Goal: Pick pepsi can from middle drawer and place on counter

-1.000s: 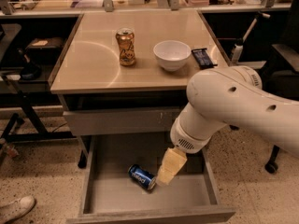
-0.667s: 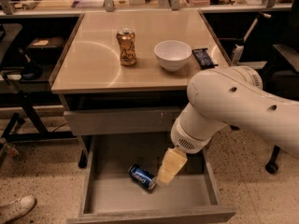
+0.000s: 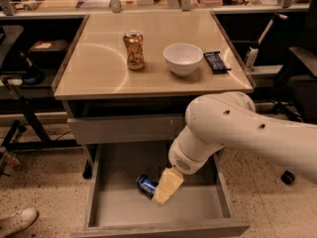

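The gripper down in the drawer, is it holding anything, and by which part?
That cannot be told. The gripper is low in the open middle drawer, against one end of the pepsi can, which lies on its side on the floor.

In drawer (image 3: 198, 205), can (image 3: 145, 184) (beside hand (image 3: 164, 194))

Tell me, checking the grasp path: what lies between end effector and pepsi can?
Nothing: the camera view shows the end effector overlapping the pepsi can inside the middle drawer.
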`<action>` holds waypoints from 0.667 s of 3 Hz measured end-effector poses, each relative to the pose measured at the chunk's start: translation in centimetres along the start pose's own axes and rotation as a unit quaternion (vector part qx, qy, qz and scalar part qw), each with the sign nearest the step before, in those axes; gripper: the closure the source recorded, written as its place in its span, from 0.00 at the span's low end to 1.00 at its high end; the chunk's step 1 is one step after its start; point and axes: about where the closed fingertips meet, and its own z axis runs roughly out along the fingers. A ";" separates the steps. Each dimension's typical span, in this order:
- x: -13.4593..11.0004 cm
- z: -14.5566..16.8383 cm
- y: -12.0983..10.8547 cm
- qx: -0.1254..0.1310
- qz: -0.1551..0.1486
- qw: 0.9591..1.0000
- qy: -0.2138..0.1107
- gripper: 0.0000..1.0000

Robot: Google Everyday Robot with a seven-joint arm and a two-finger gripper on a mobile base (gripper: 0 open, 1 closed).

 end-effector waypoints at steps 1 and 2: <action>-1.6 4.2 -0.8 0.001 0.030 0.999 -0.022 0.00; -2.3 7.8 -1.7 -0.014 0.059 0.998 -0.033 0.00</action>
